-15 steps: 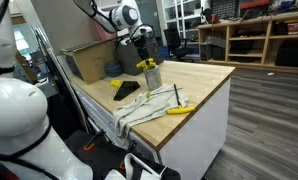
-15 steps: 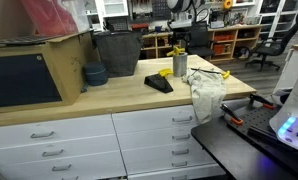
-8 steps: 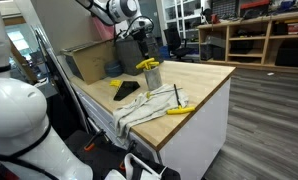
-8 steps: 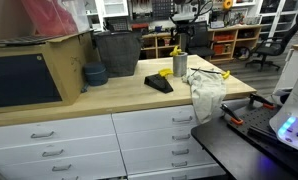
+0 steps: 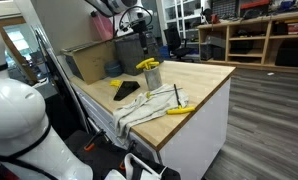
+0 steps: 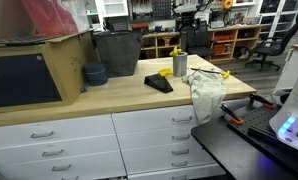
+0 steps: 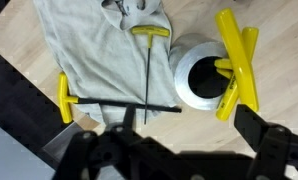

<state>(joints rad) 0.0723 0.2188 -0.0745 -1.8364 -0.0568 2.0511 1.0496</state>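
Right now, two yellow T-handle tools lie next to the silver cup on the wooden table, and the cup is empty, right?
Not quite: the silver cup is not empty. The wrist view shows yellow-handled tools sticking out of it. The rest is right: one T-handle tool and a second T-handle tool lie beside the cup on the wooden table.

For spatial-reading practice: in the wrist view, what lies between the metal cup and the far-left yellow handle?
In the wrist view, a second T-handle key lies between metal cup and yellow handle, on the cloth, shafts crossing.
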